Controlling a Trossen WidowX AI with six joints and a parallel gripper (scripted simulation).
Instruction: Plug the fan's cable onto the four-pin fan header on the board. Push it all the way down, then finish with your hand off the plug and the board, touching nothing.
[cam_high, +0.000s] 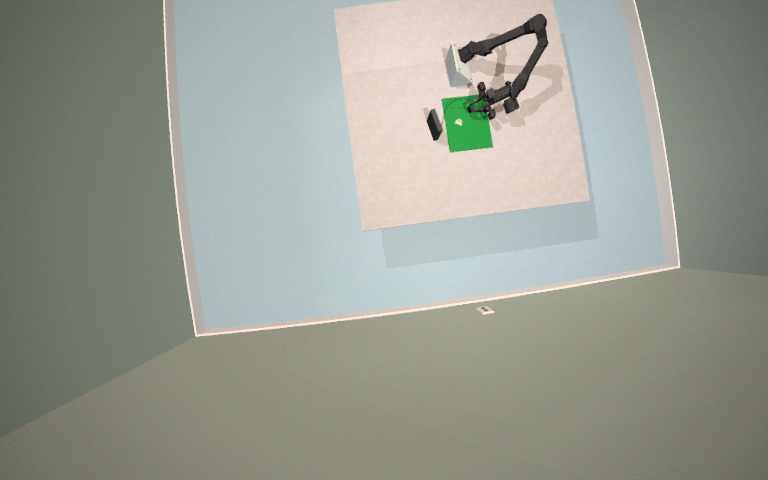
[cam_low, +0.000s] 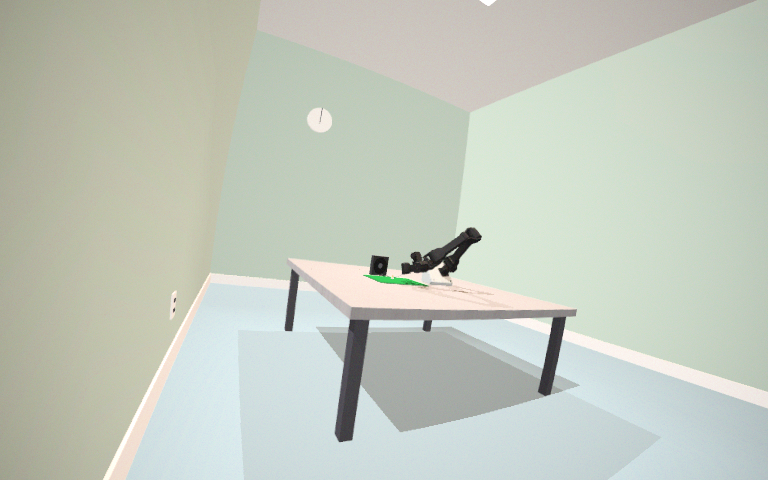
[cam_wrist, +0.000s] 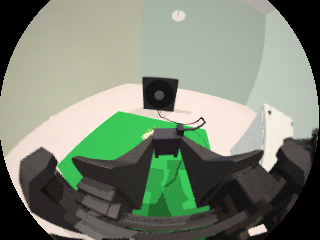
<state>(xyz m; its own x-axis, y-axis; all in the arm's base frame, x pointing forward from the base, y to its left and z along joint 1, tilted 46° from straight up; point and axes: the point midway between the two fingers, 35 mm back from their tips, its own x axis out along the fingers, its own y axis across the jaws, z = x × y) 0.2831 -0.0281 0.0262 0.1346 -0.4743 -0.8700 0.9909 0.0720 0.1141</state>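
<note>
The dark plug (cam_wrist: 166, 141) sits between the tips of the fingers, pinched by them, above the green board (cam_high: 468, 133) (cam_low: 390, 280) (cam_wrist: 107, 145).

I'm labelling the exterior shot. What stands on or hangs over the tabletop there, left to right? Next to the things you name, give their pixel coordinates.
Fan (cam_high: 434, 125) (cam_low: 379, 265) (cam_wrist: 159, 94) → gripper (cam_high: 469, 109) (cam_low: 404, 268) (cam_wrist: 166, 138) → the arm's raised elbow (cam_high: 539, 22) (cam_low: 472, 233).

Parts that stay unclear in these views
The pins of the header (cam_high: 458, 122) (cam_wrist: 148, 133) are too small to count – the plug's far side (cam_wrist: 166, 142) is hidden, the wrist view cuts the white stand (cam_wrist: 276, 131) behind dark gripper parts, and the table (cam_high: 447, 186) runs past the top view's upper edge
</note>
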